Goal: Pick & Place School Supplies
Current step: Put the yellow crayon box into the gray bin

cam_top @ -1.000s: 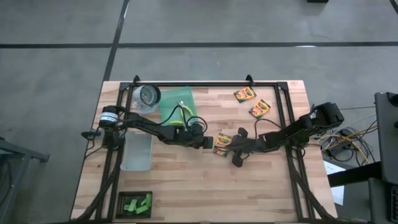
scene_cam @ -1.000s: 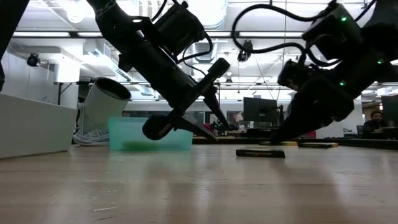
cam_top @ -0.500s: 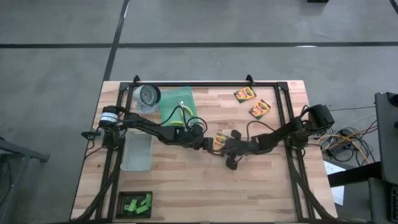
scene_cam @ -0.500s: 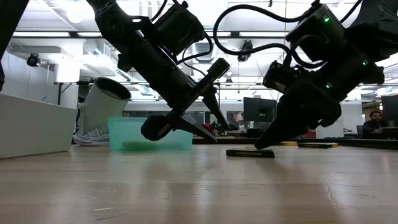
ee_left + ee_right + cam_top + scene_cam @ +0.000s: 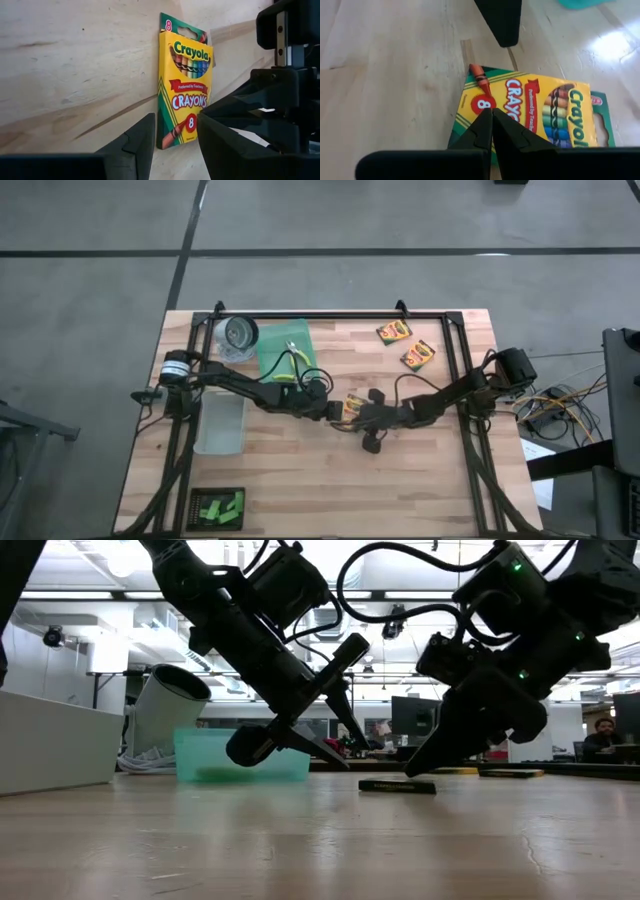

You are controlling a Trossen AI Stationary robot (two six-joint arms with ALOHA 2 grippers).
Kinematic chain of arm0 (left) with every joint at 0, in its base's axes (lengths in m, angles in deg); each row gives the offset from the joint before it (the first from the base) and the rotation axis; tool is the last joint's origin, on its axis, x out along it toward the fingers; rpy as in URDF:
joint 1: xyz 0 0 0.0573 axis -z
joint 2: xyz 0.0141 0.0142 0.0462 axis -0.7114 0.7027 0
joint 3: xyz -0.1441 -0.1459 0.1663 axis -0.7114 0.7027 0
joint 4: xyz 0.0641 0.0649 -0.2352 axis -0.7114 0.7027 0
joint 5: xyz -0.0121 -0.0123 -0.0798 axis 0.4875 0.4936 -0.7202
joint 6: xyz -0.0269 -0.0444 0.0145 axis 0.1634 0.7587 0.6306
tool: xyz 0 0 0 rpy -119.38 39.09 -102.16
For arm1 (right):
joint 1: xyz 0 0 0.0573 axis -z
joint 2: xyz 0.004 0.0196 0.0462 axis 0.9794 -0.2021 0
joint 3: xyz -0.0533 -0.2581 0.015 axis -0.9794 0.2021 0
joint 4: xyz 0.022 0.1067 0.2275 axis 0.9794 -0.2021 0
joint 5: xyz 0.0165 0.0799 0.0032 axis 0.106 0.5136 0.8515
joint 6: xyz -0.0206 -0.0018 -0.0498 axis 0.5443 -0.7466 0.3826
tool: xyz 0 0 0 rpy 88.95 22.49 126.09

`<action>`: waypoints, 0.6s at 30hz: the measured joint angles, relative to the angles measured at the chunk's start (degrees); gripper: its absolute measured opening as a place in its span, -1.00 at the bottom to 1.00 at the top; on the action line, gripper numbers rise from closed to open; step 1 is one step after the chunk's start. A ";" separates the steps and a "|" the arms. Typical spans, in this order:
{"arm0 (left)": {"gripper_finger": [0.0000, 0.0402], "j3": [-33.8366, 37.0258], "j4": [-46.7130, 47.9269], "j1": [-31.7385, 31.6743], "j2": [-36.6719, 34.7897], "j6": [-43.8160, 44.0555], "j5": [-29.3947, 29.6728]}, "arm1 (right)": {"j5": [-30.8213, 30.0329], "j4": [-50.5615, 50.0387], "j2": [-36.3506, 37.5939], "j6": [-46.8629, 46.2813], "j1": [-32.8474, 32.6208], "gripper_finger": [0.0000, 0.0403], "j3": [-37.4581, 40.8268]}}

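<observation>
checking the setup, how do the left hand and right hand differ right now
The left hand has its fingers apart, hovering at one end of the crayon box. The right hand has its fingers pressed together, tips at the box's other side. In the low view the left hand hangs above the table; the right reaches lower. Both are dark, meeting mid-table.

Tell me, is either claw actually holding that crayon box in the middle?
No. The crayon box lies flat on the table. The right gripper is shut, tips at its edge; the left gripper is open beside it, gripping nothing.
</observation>
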 joint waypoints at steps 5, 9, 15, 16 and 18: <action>-0.26 0.00 0.00 0.17 0.00 0.02 -0.01 | -0.02 0.16 0.00 2.46 0.20 -0.96 -0.76; -0.26 0.00 0.00 0.22 0.00 0.02 -0.04 | -0.31 -0.64 0.66 4.09 0.26 -0.96 -0.77; -0.26 0.00 -0.05 0.22 0.02 0.02 -0.02 | -4.04 -8.14 7.16 3.69 0.26 -0.96 -0.73; -0.26 0.00 -0.09 0.22 0.02 0.02 -0.02 | -5.88 -9.79 8.91 3.44 0.26 -0.96 -0.73; -0.26 0.00 -0.07 0.22 0.02 0.02 -0.02 | -8.71 -10.81 12.38 2.94 0.29 -0.96 -0.27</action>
